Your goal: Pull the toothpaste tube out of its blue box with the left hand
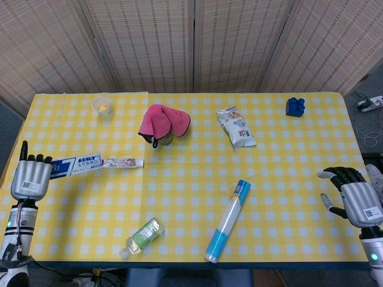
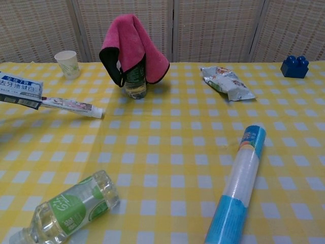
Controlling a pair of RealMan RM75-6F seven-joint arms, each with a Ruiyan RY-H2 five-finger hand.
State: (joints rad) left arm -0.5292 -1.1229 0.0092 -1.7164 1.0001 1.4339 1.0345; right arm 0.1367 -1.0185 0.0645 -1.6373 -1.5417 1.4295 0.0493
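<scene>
The blue toothpaste box (image 1: 76, 165) is at the table's left side, and the white toothpaste tube (image 1: 122, 162) sticks out of its right end. In the chest view the box (image 2: 20, 87) hangs a little above the cloth, casting a shadow, while the tube (image 2: 71, 105) slopes down to the table. My left hand (image 1: 30, 176) is at the box's left end with its fingers curled against it, holding it up; the grip itself is hidden. My right hand (image 1: 353, 194) stays at the table's right edge, fingers apart, holding nothing.
A pink cloth draped over a bottle (image 1: 163, 122) stands behind the box, with a paper cup (image 1: 102, 106) at back left. A green-labelled bottle (image 1: 142, 237) and a blue-ended roll (image 1: 228, 220) lie near the front edge. A snack bag (image 1: 236, 127) and a blue brick (image 1: 295, 106) lie further back.
</scene>
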